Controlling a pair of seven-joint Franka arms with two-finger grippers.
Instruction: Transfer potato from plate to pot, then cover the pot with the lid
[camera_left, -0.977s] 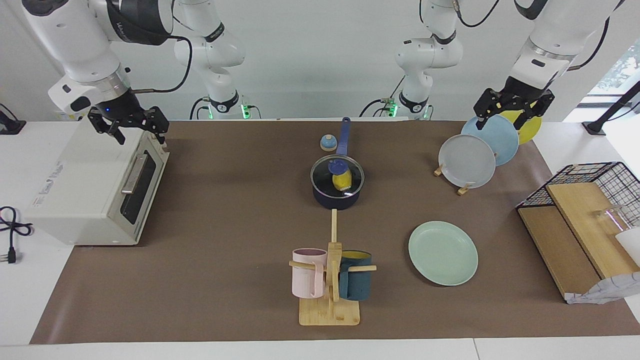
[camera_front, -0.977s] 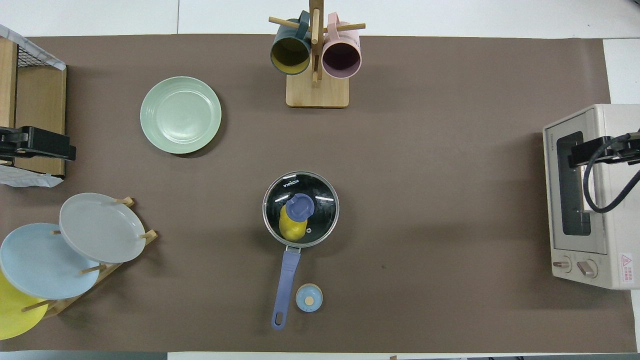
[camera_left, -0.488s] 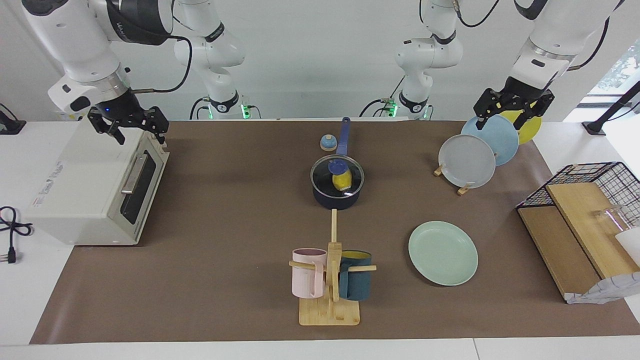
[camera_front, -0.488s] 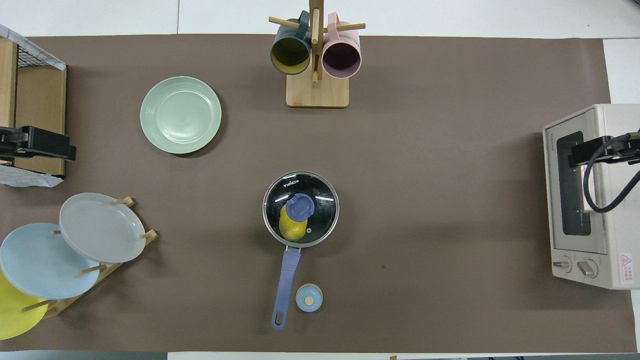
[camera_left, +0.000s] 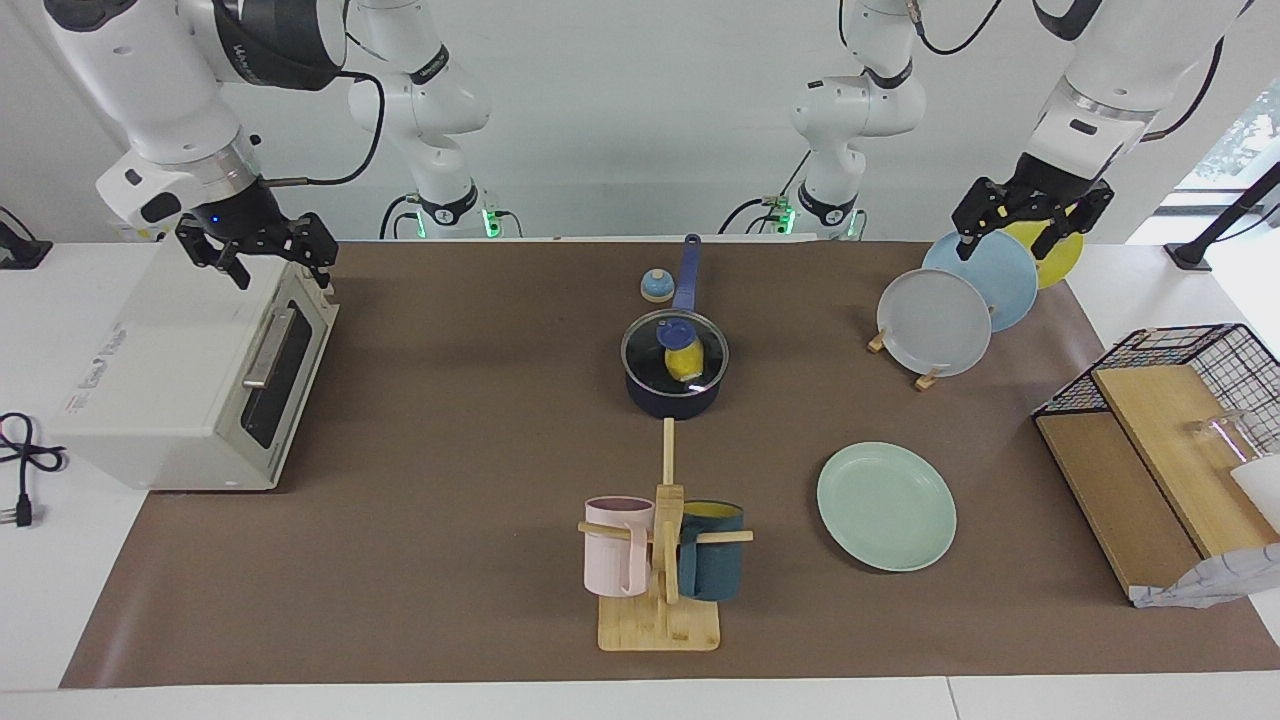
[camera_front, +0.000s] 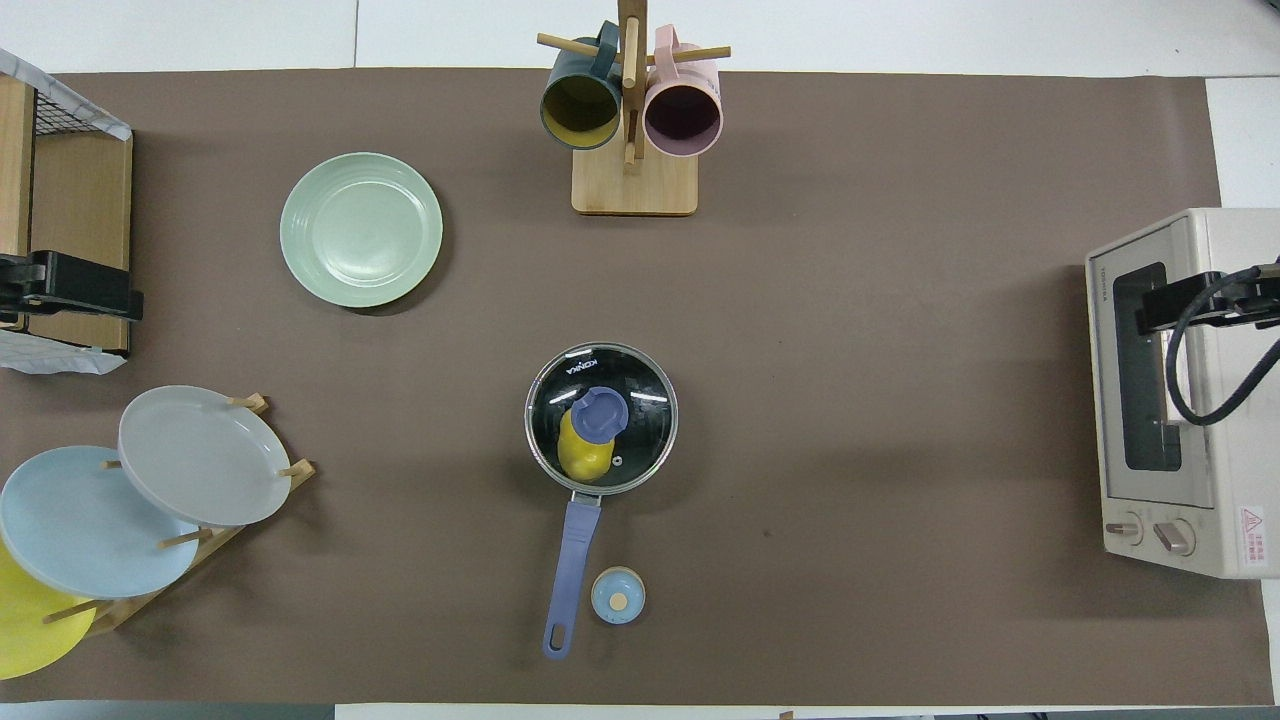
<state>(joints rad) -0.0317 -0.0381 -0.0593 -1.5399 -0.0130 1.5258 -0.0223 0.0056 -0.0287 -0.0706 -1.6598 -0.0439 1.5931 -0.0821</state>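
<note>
The dark navy pot (camera_left: 672, 397) stands mid-table with its blue handle (camera_front: 572, 560) pointing toward the robots. The clear glass lid (camera_left: 640, 352) with its blue knob sits on the pot and also shows in the overhead view (camera_front: 645, 405). The yellow potato (camera_left: 686, 366) lies inside under the lid (camera_front: 578, 460). The mint-green plate (camera_left: 886, 506) is bare, farther from the robots, toward the left arm's end. My left gripper (camera_left: 1008, 238) is open and empty, raised over the plate rack. My right gripper (camera_left: 282, 272) is open and empty over the toaster oven.
A toaster oven (camera_left: 190, 370) stands at the right arm's end. A wooden rack (camera_left: 935, 320) holds grey, light-blue and yellow plates at the left arm's end, beside a wire basket with boards (camera_left: 1180, 420). A mug tree (camera_left: 660, 560) stands farther out. A small blue-topped knob (camera_left: 656, 286) lies beside the pot handle.
My left gripper has drifted slightly toward its own end of the table. The right arm, pot, lid and potato have not moved.
</note>
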